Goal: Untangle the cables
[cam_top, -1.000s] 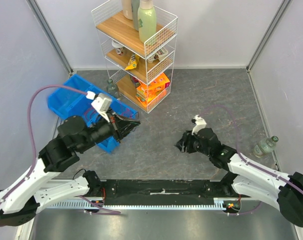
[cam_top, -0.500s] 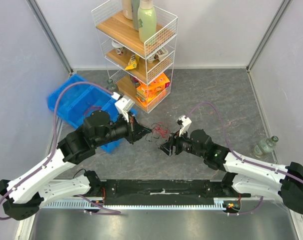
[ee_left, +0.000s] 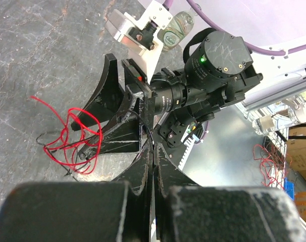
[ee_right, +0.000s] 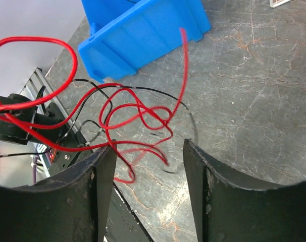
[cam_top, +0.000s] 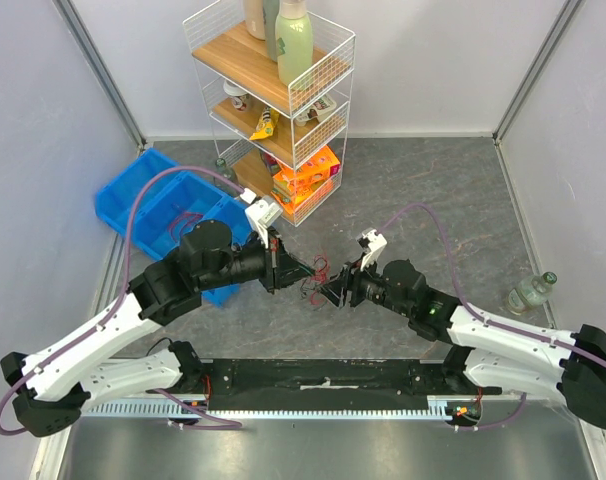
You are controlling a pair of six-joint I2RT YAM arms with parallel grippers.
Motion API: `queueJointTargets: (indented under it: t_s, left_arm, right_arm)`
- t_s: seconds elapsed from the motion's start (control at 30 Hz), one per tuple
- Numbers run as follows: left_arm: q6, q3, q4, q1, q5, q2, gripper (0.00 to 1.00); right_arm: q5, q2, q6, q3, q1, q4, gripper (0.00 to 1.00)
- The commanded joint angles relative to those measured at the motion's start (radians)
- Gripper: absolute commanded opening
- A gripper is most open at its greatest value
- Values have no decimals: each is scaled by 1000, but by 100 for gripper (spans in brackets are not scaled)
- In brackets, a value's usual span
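The cables [cam_top: 316,274] are a small tangle of thin red and black wires hanging between my two grippers at the table's middle. My left gripper [cam_top: 301,272] is shut, and a thin black wire [ee_left: 149,135] runs out from between its fingertips [ee_left: 143,161]. My right gripper [cam_top: 329,290] is open. Red loops [ee_right: 138,116] hang in front of its gap and drape over the tip of its left finger [ee_right: 100,186]. In the left wrist view the red loops [ee_left: 74,132] hang around a finger of the right gripper [ee_left: 115,113].
A blue bin [cam_top: 158,205] lies at the left, also in the right wrist view [ee_right: 143,30]. A white wire shelf rack [cam_top: 283,90] stands at the back. A small bottle [cam_top: 531,292] lies by the right wall. Another [cam_top: 223,175] stands beside the rack.
Both grippers have moved in toward the table's middle and now nearly meet. The left one came from beside the blue bin. The tangle now hangs between them.
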Motion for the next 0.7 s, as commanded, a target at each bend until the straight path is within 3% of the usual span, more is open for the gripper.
queueJointTargets:
  t_s: [0.0, 0.1, 0.2, 0.37, 0.53, 0.67]
  left_arm:
    - [-30, -5, 43, -2, 39, -24, 2]
    - [-21, 1, 27, -2, 30, -32, 2]
    - [7, 28, -5, -2, 12, -49, 2]
    - [73, 105, -74, -2, -16, -90, 2]
    - [128, 162, -163, -1, -224, -190, 2]
    - [154, 176, -180, -2, -418, -317, 2]
  right_arm:
    - [17, 6, 8, 7, 2, 45, 59]
    - [90, -5, 17, 10, 0, 4, 37]
    - [274, -8, 60, 24, 0, -146, 2]
    - [612, -11, 266, 27, -50, -465, 0]
    - [549, -43, 311, -39, -249, -571, 0]
    - [532, -59, 307, -57, -333, -611, 0]
